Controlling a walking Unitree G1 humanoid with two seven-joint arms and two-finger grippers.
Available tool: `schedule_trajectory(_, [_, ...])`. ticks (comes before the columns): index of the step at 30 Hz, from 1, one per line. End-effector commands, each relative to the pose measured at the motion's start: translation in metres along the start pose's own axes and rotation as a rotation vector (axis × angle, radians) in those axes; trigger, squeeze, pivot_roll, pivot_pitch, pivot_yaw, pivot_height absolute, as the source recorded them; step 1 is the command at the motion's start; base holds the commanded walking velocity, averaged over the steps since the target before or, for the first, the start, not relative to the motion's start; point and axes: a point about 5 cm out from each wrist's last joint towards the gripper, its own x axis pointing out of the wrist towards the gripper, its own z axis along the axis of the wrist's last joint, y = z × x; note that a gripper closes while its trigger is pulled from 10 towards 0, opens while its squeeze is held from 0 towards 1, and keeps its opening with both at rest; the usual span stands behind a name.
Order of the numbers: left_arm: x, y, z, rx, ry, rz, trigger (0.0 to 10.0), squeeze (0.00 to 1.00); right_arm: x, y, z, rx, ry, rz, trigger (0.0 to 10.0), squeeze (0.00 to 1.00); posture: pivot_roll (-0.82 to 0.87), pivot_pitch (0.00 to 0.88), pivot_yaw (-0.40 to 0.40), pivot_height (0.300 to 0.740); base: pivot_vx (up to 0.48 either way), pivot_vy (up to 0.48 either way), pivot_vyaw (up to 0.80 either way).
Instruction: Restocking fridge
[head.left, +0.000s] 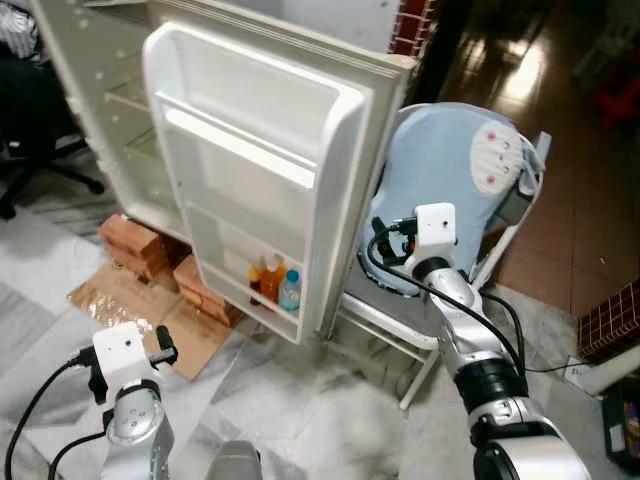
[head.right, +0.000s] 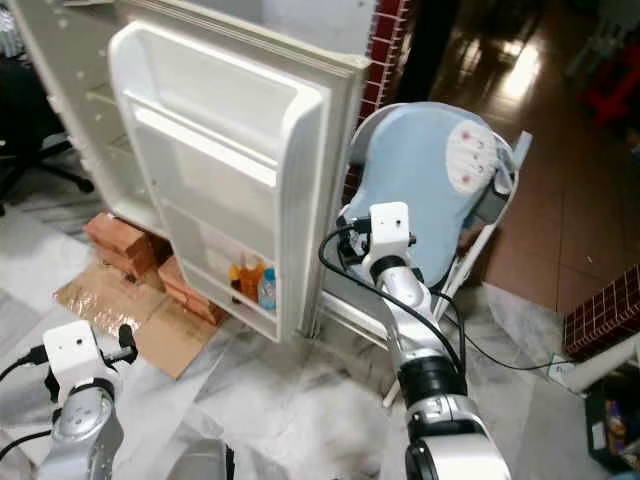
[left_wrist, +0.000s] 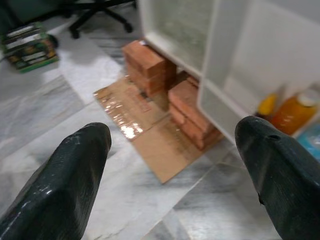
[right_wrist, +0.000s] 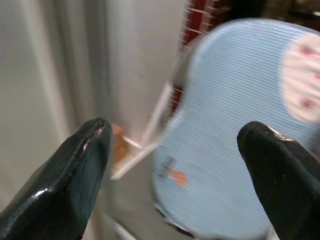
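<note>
The small white fridge (head.left: 110, 100) stands open on stacked red bricks, its white moulded plastic door (head.left: 255, 170) swung wide. On the door's bottom shelf (the upper ones look bare) stand an orange juice bottle (head.left: 270, 280) and a clear blue-labelled bottle (head.left: 290, 290), side by side and upright.

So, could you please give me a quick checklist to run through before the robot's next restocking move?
1. Fridge door open: ok.
2. Space in the bottom door shelf beside the bottles: ok, bare to their left.
3. Left gripper open: ok, fingers spread above the floor.
4. Right gripper open: ok, fingers spread, facing the blue chair.
5. Item in hand to stock: not ok, both grippers hold nothing.
6. Fridge steady on the bricks: cannot tell.
</note>
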Motion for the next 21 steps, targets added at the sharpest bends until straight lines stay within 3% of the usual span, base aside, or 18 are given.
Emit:
schedule_trajectory(1, [-0.0006, 0.0005, 0.0038, -0.014, -0.019, -0.003, 10.0, 0.00, -0.0013, -0.0026, 0.0078, 0.008, -0.046, -0.029, 10.0, 0.00, 0.07, 0.000, -0.068, 0.740, 0.311, 0.000, 0.00])
schedule_trajectory(15, [-0.0003, 0.0003, 0.0044, -0.016, -0.026, -0.011, 10.0, 0.00, -0.0074, -0.0020, 0.0084, 0.020, -0.072, -0.054, 10.0, 0.00, 0.07, 0.000, -0.065, 0.740, 0.453, 0.000, 0.00])
schedule_trajectory(21, [0.0004, -0.0013, 0.0031, -0.014, -0.009, -0.002, 10.0, 0.00, -0.0057, -0.0011, 0.0110, 0.022, -0.078, -0.055, 10.0, 0.00, 0.07, 0.000, -0.066, 0.740, 0.000, 0.000, 0.00])
